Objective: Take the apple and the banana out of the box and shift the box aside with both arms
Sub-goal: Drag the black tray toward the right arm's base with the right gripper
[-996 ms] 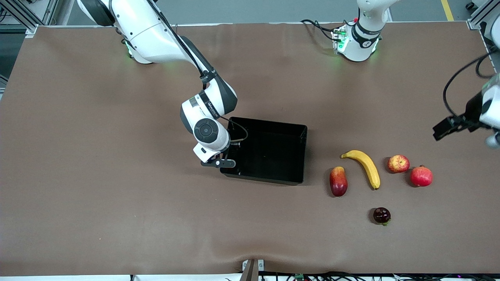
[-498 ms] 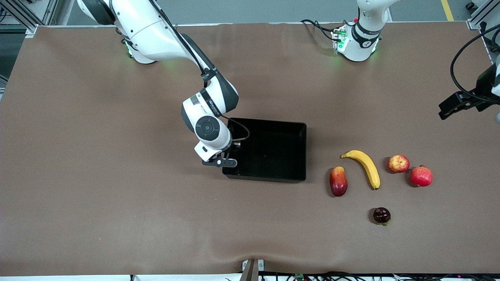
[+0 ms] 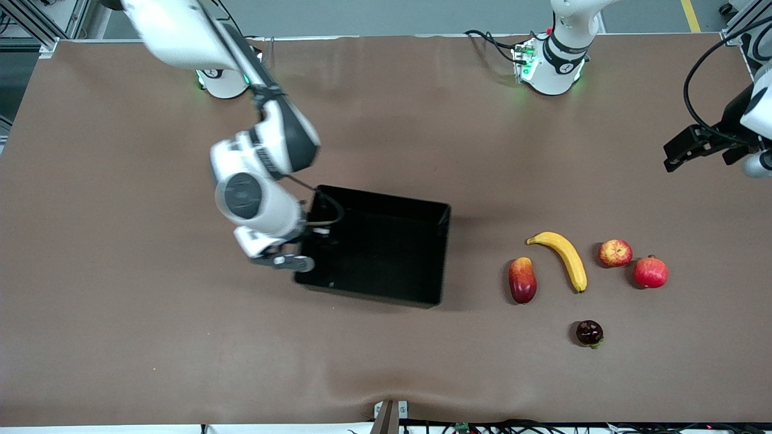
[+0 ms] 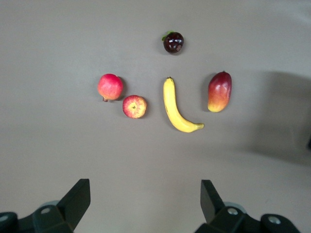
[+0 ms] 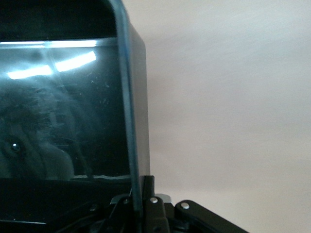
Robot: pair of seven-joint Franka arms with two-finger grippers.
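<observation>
One brown table point(image 3: 120, 337) carries everything, with wide bare cloth at the right arm's end and along the edge nearest the front camera. Two white arms work it. One black box point(image 3: 386, 253) sits near the middle, tilted, with its wall toward the right arm's end pinched in the right gripper point(image 3: 300, 253), whose jaws are clamped together on that rim point(image 5: 127, 121). The left gripper point(image 3: 693, 147) hangs over bare table at the left arm's end, jaws wide apart and holding nothing; in its wrist view the fingers point(image 4: 75, 199) frame the fruit.

Five pieces of fruit lie in a loose cluster between the box and the left arm's end, none touching: one banana point(image 3: 564, 256), one mango-like fruit point(image 3: 522, 280) closest to the box, one apple point(image 3: 615, 252), one pomegranate point(image 3: 651, 272) just beside the apple, and one small dark fruit point(image 3: 589, 333) nearest the front camera. Open cloth separates the box from the fruit.
</observation>
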